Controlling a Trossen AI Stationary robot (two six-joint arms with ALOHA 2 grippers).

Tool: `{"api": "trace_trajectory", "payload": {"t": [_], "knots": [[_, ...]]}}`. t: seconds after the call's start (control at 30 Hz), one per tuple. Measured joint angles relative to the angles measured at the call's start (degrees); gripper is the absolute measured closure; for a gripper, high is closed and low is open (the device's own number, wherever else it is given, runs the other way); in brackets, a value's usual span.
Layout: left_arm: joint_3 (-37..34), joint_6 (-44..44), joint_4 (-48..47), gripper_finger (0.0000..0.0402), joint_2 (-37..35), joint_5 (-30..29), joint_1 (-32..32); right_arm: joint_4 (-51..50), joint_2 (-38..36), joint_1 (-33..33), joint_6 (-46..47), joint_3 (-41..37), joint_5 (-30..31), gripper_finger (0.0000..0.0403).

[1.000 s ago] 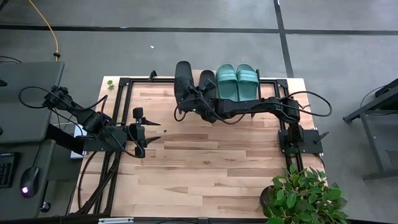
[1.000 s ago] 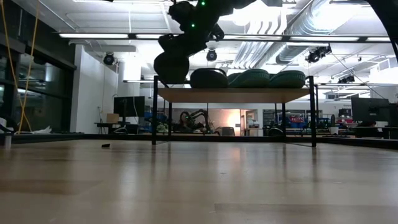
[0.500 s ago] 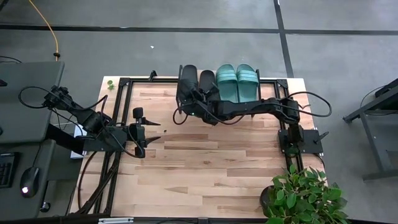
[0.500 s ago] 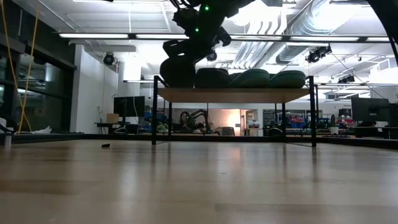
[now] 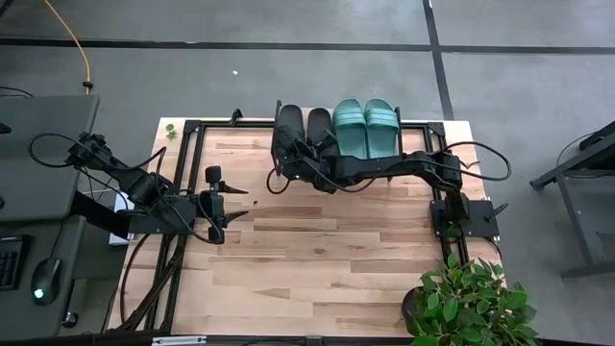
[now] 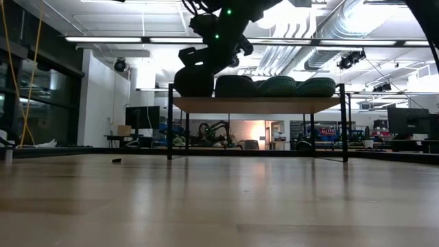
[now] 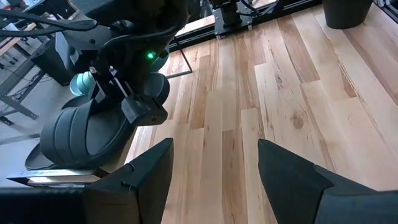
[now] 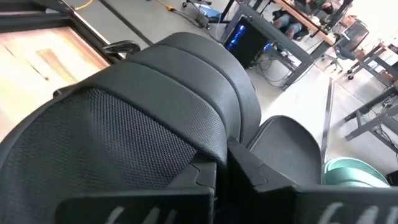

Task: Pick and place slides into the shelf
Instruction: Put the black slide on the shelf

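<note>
On the shelf (image 6: 257,104) at the table's far edge lie two teal slides (image 5: 365,126) and a black slide (image 5: 320,127), side by side. A second black slide (image 5: 286,130) sits at the shelf's left end (image 6: 194,81), and my right gripper (image 5: 301,157) is shut on it. In the low view its underside is level with the plank top; whether it rests there I cannot tell. My left gripper (image 5: 229,199) waits open over the table's left part, holding nothing. My right gripper pinches the black slide between its two fingers (image 8: 205,180) at the inner side edge of the ribbed strap (image 8: 186,81). The fingers slant down from the table's near side and lie along the slide. The slide sits about level.
The wooden tabletop (image 5: 317,250) lies bare between the two arms. A potted plant (image 5: 471,303) stands at the near right corner. Black frame rails run along the table's left side (image 5: 183,192). A desk with a mouse (image 5: 43,288) stands to the left.
My right gripper has carried the black slide down and slightly toward the table's right. The slide was tilted and angled away from the other black slide. Now it lies straight beside that slide, lower, at the level of the shelf top.
</note>
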Motion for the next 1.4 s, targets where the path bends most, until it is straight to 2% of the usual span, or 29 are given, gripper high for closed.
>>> {"api": "trace_trajectory", "payload": {"t": [0.6, 0.87, 1.0, 1.17, 1.4], "knots": [[-0.02, -0.12, 0.24, 0.0185, -0.02, 0.01, 0.0, -4.06, 1.78, 0.16, 1.46, 0.13, 2.11, 0.0403], [-0.02, -0.87, 0.22, 0.0185, -0.02, 0.0, 0.0, -4.11, 1.45, -0.45, 1.42, 0.13, -2.3, 0.0396], [-0.02, -0.89, 0.22, 0.0185, -0.02, 0.01, 0.0, -4.17, 1.45, -0.45, 1.15, 0.13, -3.02, 0.0368], [-0.02, -0.9, 0.22, 0.0186, -0.02, 0.02, 0.0, -4.13, 1.48, -0.39, 1.26, 0.1, -3.45, 0.0307], [-0.02, -0.92, 0.2, 0.0186, -0.02, 0.02, 0.0, -4.1, 1.67, 0.6, -0.01, 0.02, 0.52, 0.0235]]}}
